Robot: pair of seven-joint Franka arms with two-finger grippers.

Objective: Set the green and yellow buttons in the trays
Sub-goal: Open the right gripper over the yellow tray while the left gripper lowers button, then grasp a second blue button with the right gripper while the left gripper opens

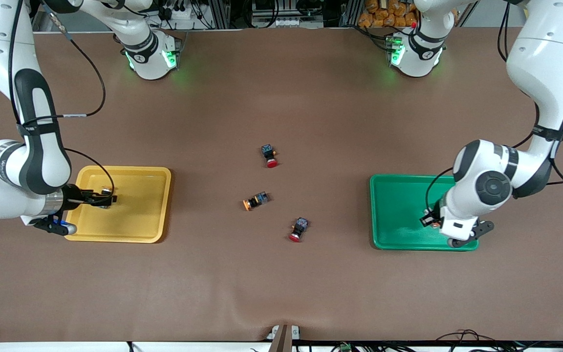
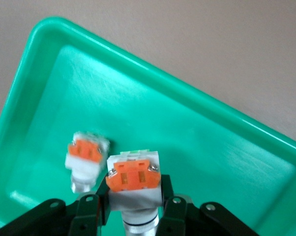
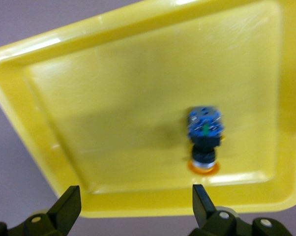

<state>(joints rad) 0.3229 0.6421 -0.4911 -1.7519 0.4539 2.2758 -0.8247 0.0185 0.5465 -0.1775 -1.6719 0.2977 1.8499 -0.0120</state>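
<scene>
Now, at the left edge of the front view, the right gripper (image 1: 108,198) hangs over the yellow tray (image 1: 157,215), which sits in the lower-left part of the frame. In the right wrist view its fingers (image 3: 69,209) stand wide apart with nothing between them, and a black-and-blue button (image 3: 205,140) with an orange-yellow cap lies on the tray floor (image 3: 113,123).

Around the middle of the front view three switches lie on the brown table (image 1: 281,293). A red-capped switch (image 1: 270,156) is uppermost, a second black-and-blue button (image 1: 256,200) with its orange-yellow cap lies just below the frame's centre, and another red-capped switch (image 1: 299,229) is lowest of the three. All three are apart from each other and from both trays.

At the right of the front view, the green tray (image 1: 394,210) holds the left gripper (image 1: 433,221) low over it. In the left wrist view its fingers (image 2: 170,209) are clenched on a white-grey button (image 2: 134,183) with an orange block, and another white-grey button (image 2: 85,160) rests on the tray floor (image 2: 197,132) just beside it.
</scene>
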